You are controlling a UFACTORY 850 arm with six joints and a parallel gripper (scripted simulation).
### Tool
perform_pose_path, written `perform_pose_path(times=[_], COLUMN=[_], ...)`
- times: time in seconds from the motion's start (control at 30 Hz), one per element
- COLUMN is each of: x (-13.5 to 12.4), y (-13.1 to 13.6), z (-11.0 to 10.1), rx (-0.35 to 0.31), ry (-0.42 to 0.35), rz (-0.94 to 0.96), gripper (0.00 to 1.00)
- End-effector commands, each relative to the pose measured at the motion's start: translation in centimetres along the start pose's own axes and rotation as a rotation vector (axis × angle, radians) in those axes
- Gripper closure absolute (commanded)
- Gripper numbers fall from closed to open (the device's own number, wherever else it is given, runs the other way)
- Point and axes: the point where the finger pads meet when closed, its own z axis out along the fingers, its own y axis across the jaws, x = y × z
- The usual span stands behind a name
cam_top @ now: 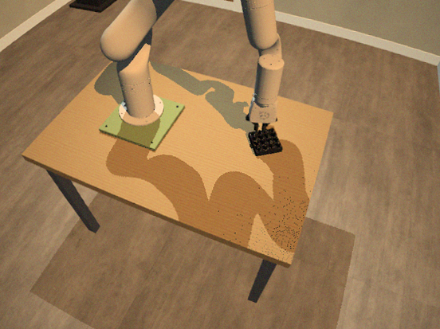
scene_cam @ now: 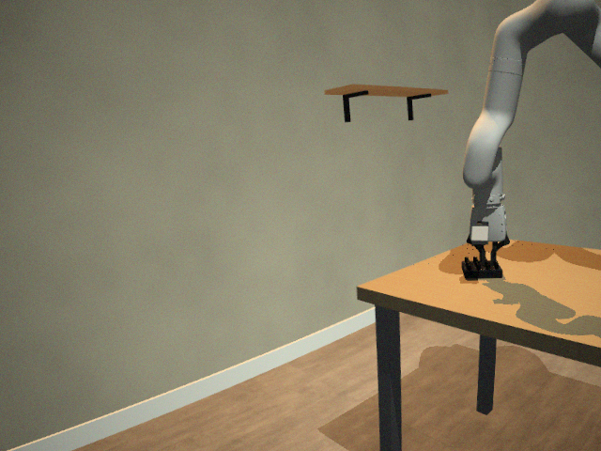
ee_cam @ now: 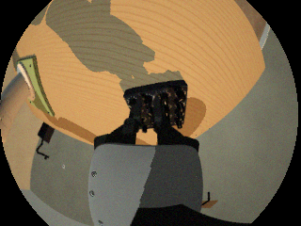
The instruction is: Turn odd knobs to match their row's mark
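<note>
- The black knob box (cam_top: 275,149) (scene_cam: 490,273) (ee_cam: 156,88) sits right of centre in the top view, on the pale-grained wooden table (cam_top: 215,137) (scene_cam: 412,292) (ee_cam: 207,42).
- From here the claw (cam_top: 260,129) (scene_cam: 488,262) (ee_cam: 148,103) looks narrowly open, its fingers down among the knobs; I see nothing pinched.
- I'd guess the box is light and stiff, liable to slide if shoved.
- Best hold: one knob's opposite sides, turned gently.
- Dark, hard-looking, squarish casing, plastic perhaps; knobs stubby, their lines unreadable.
</note>
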Motion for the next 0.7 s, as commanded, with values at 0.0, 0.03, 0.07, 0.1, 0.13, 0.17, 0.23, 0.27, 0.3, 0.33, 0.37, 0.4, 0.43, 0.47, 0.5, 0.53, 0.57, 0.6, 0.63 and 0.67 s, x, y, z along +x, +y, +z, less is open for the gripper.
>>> perform_pose_path(times=[0.0,0.03,0.07,0.1,0.13,0.17,0.23,0.27,0.3,0.33,0.37,0.4,0.43,0.47,0.5,0.53,0.57,0.6,0.63,0.67], x=[-0.02,-0.02,-0.02,-0.02,-0.02,-0.02,-0.02,-0.02,-0.02,-0.02,-0.02,-0.02,-0.02,-0.02,-0.02,-0.02,-0.02,-0.02,-0.02,-0.02], y=[0.09,0.09,0.09,0.09,0.09,0.09,0.09,0.09,0.09,0.09,0.09,0.09,0.09,0.09,0.09,0.09,0.09,0.09,0.09,0.09], z=[0.18,0.25,0.31,0.37,0.42,0.46,0.52,0.54,0.55,0.56,0.56,0.56,0.56,0.56,0.56,0.56,0.56,0.56,0.56,0.56], rx=[-0.002,-0.002,-0.002,-0.002,-0.002,-0.002,-0.002,-0.002,-0.002,-0.002,-0.002,-0.002,-0.002,-0.002,-0.002,-0.002,-0.002,-0.002,-0.002,-0.002], ry=[0.000,0.000,0.000,0.000,0.000,0.000,0.000,0.000,0.000,0.000,0.000,0.000,0.000,0.000,0.000,0.000,0.000,0.000,0.000,0.000], rz=[0.000,0.000,0.000,0.000,0.000,0.000,0.000,0.000,0.000,0.000,0.000,0.000,0.000,0.000,0.000,0.000,0.000,0.000,0.000,0.000], gripper=[0.81,0.81,0.81,0.81,0.81,0.81,0.81,0.81,0.81,0.81,0.81,0.81,0.81,0.81,0.81,0.81,0.81,0.81,0.81,0.81])
